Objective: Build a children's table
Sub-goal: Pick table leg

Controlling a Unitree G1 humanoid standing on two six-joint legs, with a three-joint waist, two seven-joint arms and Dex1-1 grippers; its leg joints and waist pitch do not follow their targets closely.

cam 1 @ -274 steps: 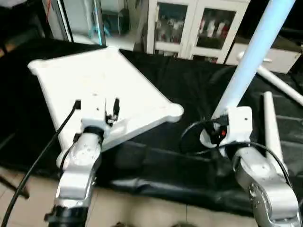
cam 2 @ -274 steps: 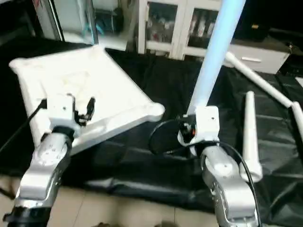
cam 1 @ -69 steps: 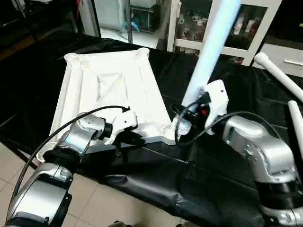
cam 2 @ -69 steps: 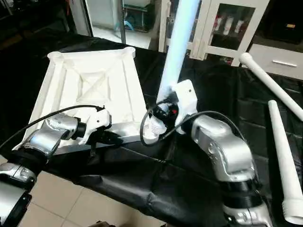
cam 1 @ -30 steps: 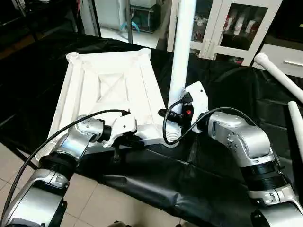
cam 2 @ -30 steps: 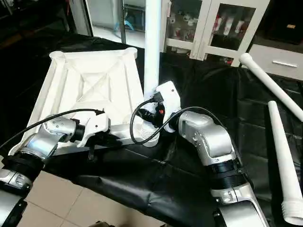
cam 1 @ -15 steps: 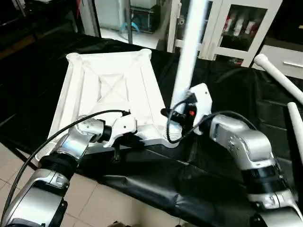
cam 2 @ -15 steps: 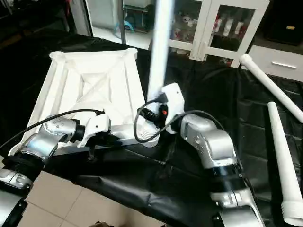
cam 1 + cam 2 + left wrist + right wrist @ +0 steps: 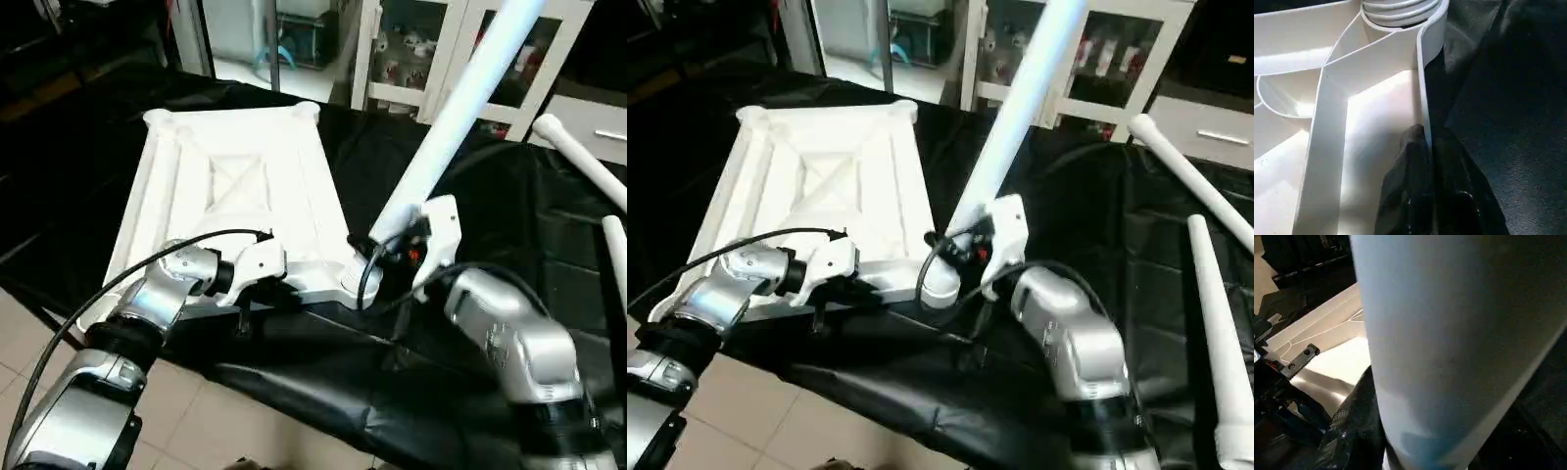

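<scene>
Black-covered work table: white tabletop upside down, two loose legs alongside.

Tilted leg seemingly in tabletop's near-right socket; spare legs right.

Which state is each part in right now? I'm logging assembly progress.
tabletop: upside down on the black work table, ribs up, near rim pinched.
held leg: tilted, lower end at the near corner socket.
two spare legs: lying loose on the work table.
left gripper: shut on the tabletop's rim.
right gripper: gripping the held leg.
</scene>
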